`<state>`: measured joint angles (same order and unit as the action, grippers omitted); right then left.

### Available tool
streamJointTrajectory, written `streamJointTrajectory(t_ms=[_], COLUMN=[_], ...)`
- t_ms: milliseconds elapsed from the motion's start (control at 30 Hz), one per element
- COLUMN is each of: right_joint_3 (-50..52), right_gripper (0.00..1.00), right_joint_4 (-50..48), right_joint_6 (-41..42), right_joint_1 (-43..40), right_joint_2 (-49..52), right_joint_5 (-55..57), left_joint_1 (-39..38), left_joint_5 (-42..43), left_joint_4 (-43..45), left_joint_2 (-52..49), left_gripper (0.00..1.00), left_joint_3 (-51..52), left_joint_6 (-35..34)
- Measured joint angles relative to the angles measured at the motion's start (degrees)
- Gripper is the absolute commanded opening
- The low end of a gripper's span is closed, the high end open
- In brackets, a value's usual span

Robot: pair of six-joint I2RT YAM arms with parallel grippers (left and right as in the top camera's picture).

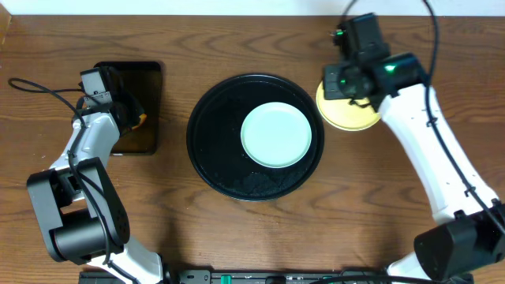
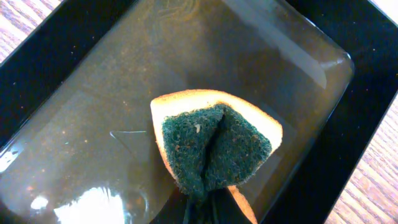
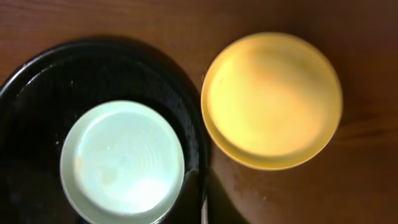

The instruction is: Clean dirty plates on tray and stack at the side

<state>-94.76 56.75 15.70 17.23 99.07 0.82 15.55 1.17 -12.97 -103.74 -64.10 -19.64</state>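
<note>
1. Round tray (image 1: 207,166): located at the centre of the desk (image 1: 237,47).

2. Mint plate (image 1: 276,135): seated face up inside the round tray, offset toward its right rim. Faint brownish marks are seen near the plate's left edge in the right wrist view.

3. Yellow plate (image 1: 343,118): placed on the desk outside the round tray, just beside its right rim. Contact between the two rims cannot be confirmed. In the overhead view the plate is partly covered by the right arm (image 1: 426,142).

4. Rectangular tray (image 1: 146,79): positioned left of the round tray, apart from it. A shallow clear liquid is seen in it.

5. Sponge (image 2: 214,146): folded, with the green scouring face outward and yellow foam behind. It is held over the rectangular tray by the left arm (image 1: 87,142). Contact with the liquid cannot be determined.

6. Left jaws: closed on the lower end of the sponge.

7. Right jaws: positioned above the yellow plate. They are nearly shut. Nothing is seen gripped.
</note>
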Motion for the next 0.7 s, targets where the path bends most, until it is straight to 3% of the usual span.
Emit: streamJointTrajectory(t_ms=[100, 233, 367, 700], right_joint_3=[2.4, 4.7, 5.2, 5.7], right_gripper=[0.52, 0.54, 0.41, 0.54], right_joint_4=[-0.3, -0.7, -1.9, -4.2], right_joint_6=[0.7, 1.0, 1.3, 3.2], right_joint_1=[-0.9, 0.3, 2.5, 5.1], right_joint_2=[0.9, 5.0, 12.0, 20.9], right_joint_5=[-3.9, -6.8, -7.9, -6.9], left_joint_1=[0.0, 0.0, 0.0, 0.0], left_joint_5=[0.0, 0.0, 0.0, 0.0], left_joint_4=[0.0, -0.1, -0.3, -0.5], left_joint_2=[0.0, 0.0, 0.0, 0.0], left_gripper=[0.08, 0.08, 0.08, 0.07], left_joint_3=[0.0, 0.0, 0.0, 0.0], left_joint_6=[0.0, 0.0, 0.0, 0.0])
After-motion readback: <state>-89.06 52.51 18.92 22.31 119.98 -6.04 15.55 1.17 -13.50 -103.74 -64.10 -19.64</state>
